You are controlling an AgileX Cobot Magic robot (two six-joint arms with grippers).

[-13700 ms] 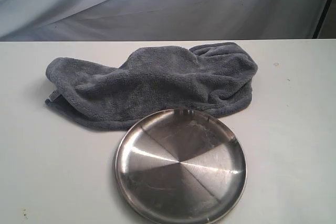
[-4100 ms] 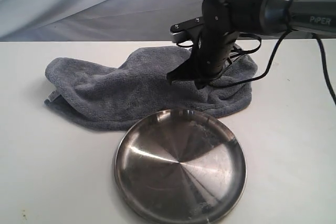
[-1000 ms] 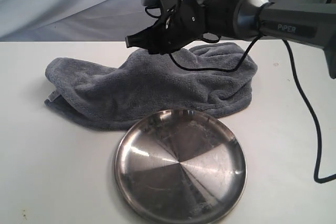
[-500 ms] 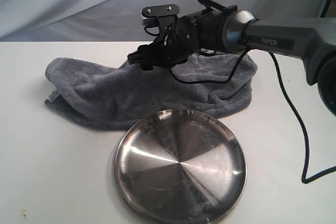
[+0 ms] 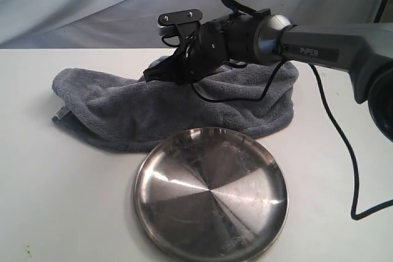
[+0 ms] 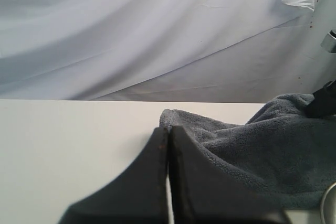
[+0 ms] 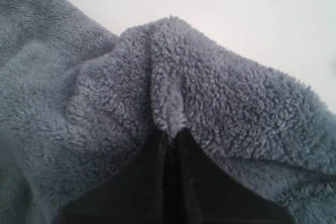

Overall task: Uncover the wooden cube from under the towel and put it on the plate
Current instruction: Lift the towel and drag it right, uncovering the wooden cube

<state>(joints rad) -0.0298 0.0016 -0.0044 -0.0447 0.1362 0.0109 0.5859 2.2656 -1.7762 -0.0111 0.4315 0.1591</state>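
The dark grey-blue towel (image 5: 123,111) lies rumpled on the white table (image 5: 55,200), behind the shiny steel plate (image 5: 212,191). The wooden cube is hidden; no view shows it. My right gripper (image 5: 151,73) reaches across to the towel's upper middle. In the right wrist view this gripper (image 7: 170,132) is shut on a raised fold of the towel (image 7: 236,98). My left gripper (image 6: 168,129) is shut with nothing in it and is held up above the table, away from the towel (image 6: 262,150). The exterior view does not show the left gripper.
The right arm's black cable (image 5: 344,145) hangs down to the table right of the plate. A pale cloth backdrop (image 5: 92,4) hangs behind the table's far edge. The plate's rim (image 6: 331,203) just shows in the left wrist view.
The right gripper has come down and leftward from above the towel onto its upper middle and now pinches a fold. The towel's right part has shifted slightly. The plate has not moved.
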